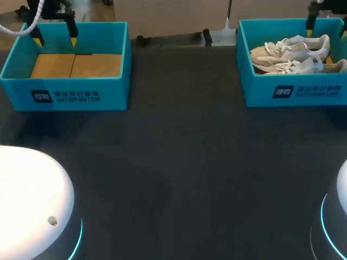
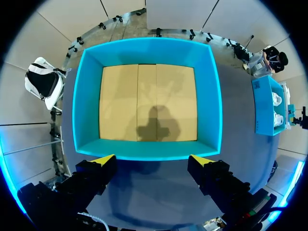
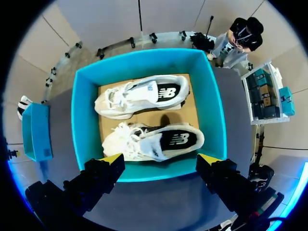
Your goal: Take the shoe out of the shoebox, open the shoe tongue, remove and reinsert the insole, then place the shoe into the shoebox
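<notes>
Now: my right gripper point(image 3: 160, 161), fingers point(image 3: 113, 160) spread, hangs above box point(image 3: 213, 110) with two shoes point(image 3: 139, 94) upright. Nearer shoe point(image 3: 154, 140) looks light, upper soft, sole firm; I'd pinch heel collar. Left gripper point(image 2: 151, 161), likewise spread, hangs above other box point(image 2: 82, 110).

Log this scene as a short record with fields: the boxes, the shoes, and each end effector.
left shoebox: teal, empty, bare cardboard floor
right shoebox: teal, holds both shoes
shoes: two pale sneakers, upright, side by side
left end effector: open, above left shoebox, holding nothing
right end effector: open, above right shoebox, holding nothing
</notes>
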Action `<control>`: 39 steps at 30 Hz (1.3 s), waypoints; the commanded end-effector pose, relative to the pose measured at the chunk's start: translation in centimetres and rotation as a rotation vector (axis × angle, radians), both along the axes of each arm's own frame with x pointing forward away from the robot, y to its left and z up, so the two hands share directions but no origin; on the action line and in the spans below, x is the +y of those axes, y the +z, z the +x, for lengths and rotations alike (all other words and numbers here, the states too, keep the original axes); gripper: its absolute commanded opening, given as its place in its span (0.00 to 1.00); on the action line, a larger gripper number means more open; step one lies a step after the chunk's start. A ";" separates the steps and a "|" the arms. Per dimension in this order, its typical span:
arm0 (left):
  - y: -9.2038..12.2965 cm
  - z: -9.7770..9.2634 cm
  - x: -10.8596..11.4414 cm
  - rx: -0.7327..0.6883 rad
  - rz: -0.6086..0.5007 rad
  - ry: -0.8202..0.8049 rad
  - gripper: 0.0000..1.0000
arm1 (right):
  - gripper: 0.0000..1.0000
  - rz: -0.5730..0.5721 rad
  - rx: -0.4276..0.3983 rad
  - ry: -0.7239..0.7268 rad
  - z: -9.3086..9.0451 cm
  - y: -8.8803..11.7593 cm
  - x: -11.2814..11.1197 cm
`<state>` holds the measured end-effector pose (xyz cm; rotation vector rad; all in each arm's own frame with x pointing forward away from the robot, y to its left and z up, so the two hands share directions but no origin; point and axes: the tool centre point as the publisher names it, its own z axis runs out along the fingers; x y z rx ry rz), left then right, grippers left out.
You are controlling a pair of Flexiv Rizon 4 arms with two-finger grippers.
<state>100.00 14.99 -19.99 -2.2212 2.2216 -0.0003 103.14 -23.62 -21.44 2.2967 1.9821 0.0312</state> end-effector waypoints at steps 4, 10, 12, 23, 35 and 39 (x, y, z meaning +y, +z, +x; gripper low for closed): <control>0.0 0.0 0.0 0.000 0.000 0.000 1.00 | 1.00 -0.028 0.000 0.002 -0.4 -1.3 -3.2; 0.0 0.0 0.0 0.000 0.000 0.000 1.00 | 1.00 -0.061 -0.007 -0.005 -1.5 -2.8 -5.4; 0.0 0.0 0.0 0.000 0.000 0.000 1.00 | 1.00 -0.063 -0.011 0.011 -1.8 -3.6 -5.8; 0.0 0.0 0.0 0.000 0.000 0.000 1.00 | 1.00 -0.069 -0.016 0.020 -2.0 -7.9 -7.1; 0.0 0.0 0.0 0.000 0.000 0.000 1.00 | 0.91 -0.077 0.005 0.030 -0.7 -10.8 -8.3; 0.0 0.0 0.0 0.000 0.000 0.000 1.00 | 0.86 -0.076 0.019 0.034 -0.3 -11.6 -8.7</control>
